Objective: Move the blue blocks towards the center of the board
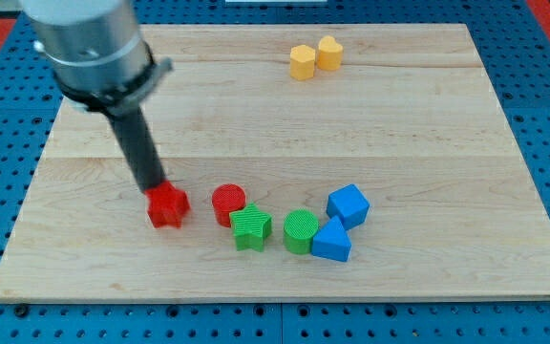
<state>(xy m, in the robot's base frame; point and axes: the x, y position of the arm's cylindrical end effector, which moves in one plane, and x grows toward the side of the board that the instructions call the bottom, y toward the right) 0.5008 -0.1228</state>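
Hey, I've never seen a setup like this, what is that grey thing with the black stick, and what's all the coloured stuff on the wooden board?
The grey cylinder is the end of a robot arm. It has no gripper, only a dark rod that pushes things along the board. There is one camera view, looking down at an angle. The tip sits at the top edge of a red star block; it holds nothing. To the view's right lie a red round block, a green star block, a green round block and two blue blocks, a cube and a wedge. Two yellow blocks sit near the view's top.
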